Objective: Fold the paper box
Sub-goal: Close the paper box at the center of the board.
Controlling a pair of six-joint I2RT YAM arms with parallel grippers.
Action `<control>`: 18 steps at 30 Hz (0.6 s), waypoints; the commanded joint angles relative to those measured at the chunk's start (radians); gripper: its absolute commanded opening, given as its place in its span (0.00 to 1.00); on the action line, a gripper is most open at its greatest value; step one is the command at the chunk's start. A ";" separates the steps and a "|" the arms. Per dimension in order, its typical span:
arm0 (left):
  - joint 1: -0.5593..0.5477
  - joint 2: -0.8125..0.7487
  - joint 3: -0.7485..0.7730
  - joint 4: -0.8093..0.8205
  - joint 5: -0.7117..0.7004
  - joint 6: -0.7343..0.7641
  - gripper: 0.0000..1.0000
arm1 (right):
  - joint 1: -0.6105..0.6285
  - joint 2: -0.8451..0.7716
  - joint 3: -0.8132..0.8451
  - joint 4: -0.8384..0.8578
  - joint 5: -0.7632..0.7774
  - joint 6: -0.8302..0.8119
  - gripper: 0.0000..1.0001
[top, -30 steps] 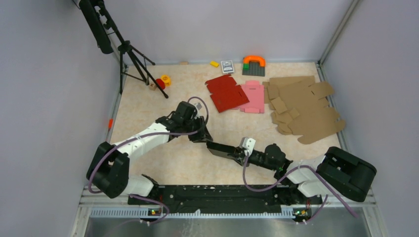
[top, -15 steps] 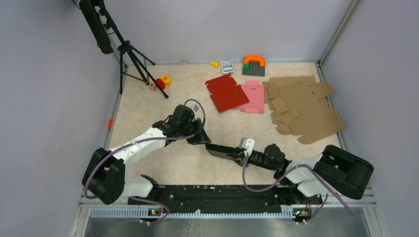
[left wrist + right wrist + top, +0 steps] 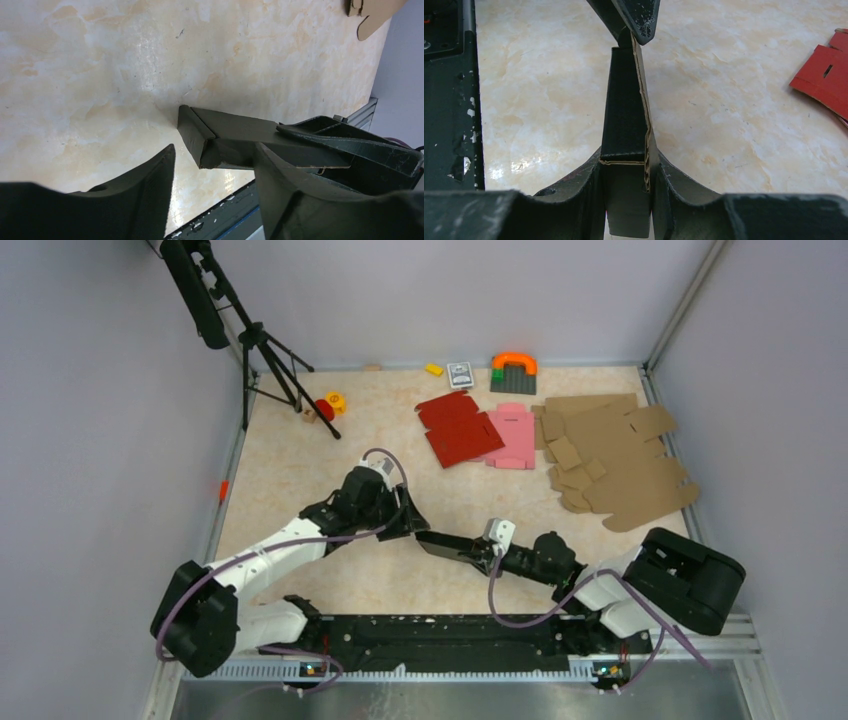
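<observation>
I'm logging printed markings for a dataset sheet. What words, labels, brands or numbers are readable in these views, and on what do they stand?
No text can be read in any view.
Small printed packet at the back: something printed on its face, too small to read.
Paper box, red blank, pink blank: no print visible.

We see a beige, marbled worktop, glossy under soft light from above, closed in by plain pale grey-lilac walls on three sides. A black tripod stands in its far left corner.
</observation>
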State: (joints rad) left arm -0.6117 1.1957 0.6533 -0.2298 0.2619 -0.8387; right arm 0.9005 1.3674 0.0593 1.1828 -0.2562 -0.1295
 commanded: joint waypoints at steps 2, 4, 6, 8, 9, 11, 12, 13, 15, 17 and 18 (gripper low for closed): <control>-0.018 -0.066 -0.037 0.066 0.015 0.058 0.65 | -0.007 0.038 -0.013 0.073 0.047 -0.001 0.19; -0.018 -0.064 -0.030 0.044 0.015 0.063 0.72 | -0.008 0.039 -0.011 0.067 0.040 -0.001 0.19; -0.017 -0.059 -0.028 0.052 0.052 0.046 0.78 | -0.009 0.040 -0.007 0.057 0.038 -0.002 0.19; -0.017 -0.065 -0.046 0.093 0.086 0.018 0.88 | -0.009 0.044 -0.007 0.060 0.040 0.001 0.19; -0.017 -0.075 -0.059 0.115 0.094 0.009 0.92 | -0.008 0.047 -0.007 0.062 0.035 0.002 0.19; -0.018 -0.111 -0.082 0.138 0.060 0.016 0.98 | -0.010 0.053 -0.008 0.078 0.027 0.010 0.19; -0.018 -0.136 -0.095 0.146 0.041 0.027 0.99 | -0.011 0.057 -0.011 0.091 0.020 0.014 0.19; -0.017 -0.163 -0.108 0.164 0.026 0.042 0.99 | -0.014 0.059 -0.014 0.104 0.012 0.019 0.19; -0.011 -0.221 -0.131 0.192 0.001 0.079 0.99 | -0.022 0.065 -0.017 0.122 -0.004 0.029 0.19; 0.000 -0.274 -0.138 0.193 -0.006 0.142 0.99 | -0.034 0.071 -0.022 0.143 -0.022 0.043 0.19; 0.007 -0.299 -0.139 0.184 -0.014 0.171 0.99 | -0.043 0.072 -0.025 0.159 -0.035 0.052 0.19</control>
State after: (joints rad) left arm -0.6228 0.9955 0.5213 -0.1284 0.2855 -0.7803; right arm 0.8833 1.4239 0.0582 1.2556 -0.2459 -0.1123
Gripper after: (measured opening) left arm 0.986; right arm 0.313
